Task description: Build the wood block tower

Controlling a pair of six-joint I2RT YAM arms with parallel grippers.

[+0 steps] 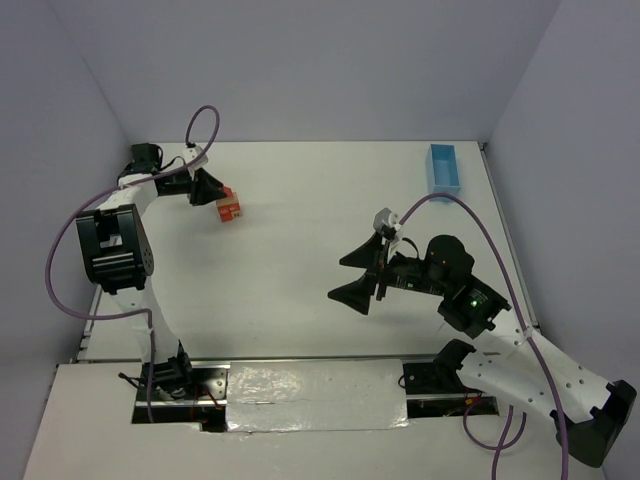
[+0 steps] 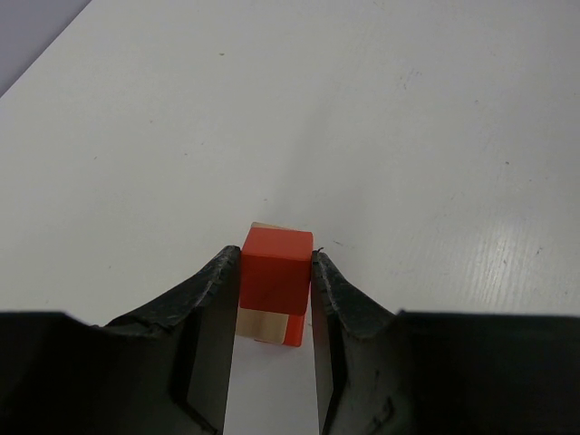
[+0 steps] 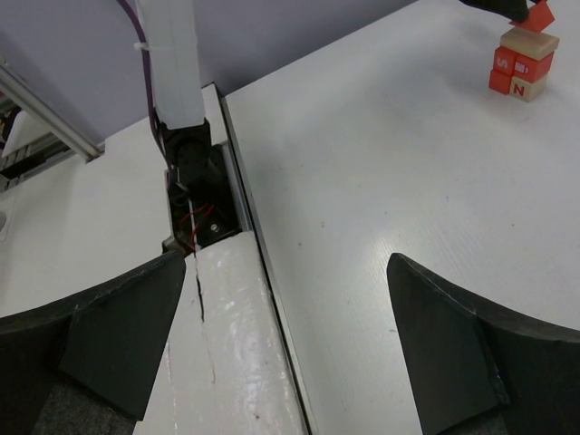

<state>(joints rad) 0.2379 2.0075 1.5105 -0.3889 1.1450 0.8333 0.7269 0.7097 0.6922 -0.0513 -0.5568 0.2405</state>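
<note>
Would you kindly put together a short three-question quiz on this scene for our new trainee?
1. True or false: the right hand is wide open and holds nothing.
2. Pick one. What sits between the fingers of the left hand? A) a red block; B) a screwdriver; C) nothing.
3. Fill in: the light-blue tray lies at the far ___ corner of the table.

Key: 1 true; 2 A; 3 right.
</note>
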